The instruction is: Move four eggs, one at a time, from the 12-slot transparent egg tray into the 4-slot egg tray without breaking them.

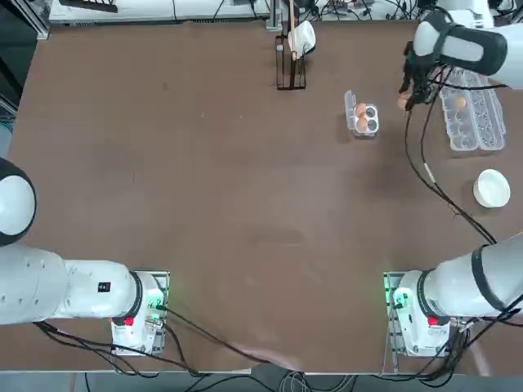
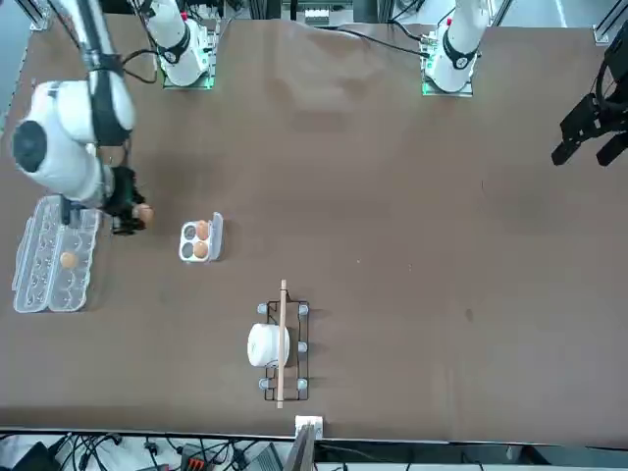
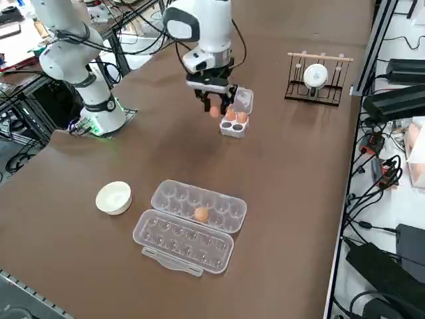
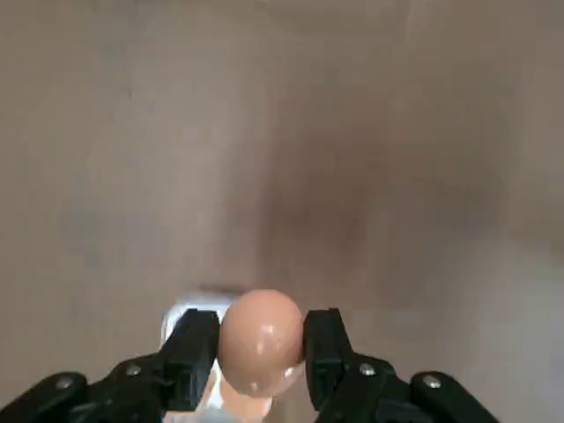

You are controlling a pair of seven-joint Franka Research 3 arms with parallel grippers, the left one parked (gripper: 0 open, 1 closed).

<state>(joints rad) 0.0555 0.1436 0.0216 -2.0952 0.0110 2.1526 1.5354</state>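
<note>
A small round white bowl [image 1: 492, 188] sits on the brown table [image 1: 204, 188] near its right edge. At the far edge, around the middle, a black wire rack [image 1: 291, 72] with a wooden bar holds a white cup [image 1: 303, 37].

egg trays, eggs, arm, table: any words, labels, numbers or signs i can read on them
None can be read in any view.
The white 4-slot tray and clear plastic 12-slot tray: no print showing.
The egg in the right gripper: plain shell.
Left arm's base: a small dark mark, too small to read.
</note>
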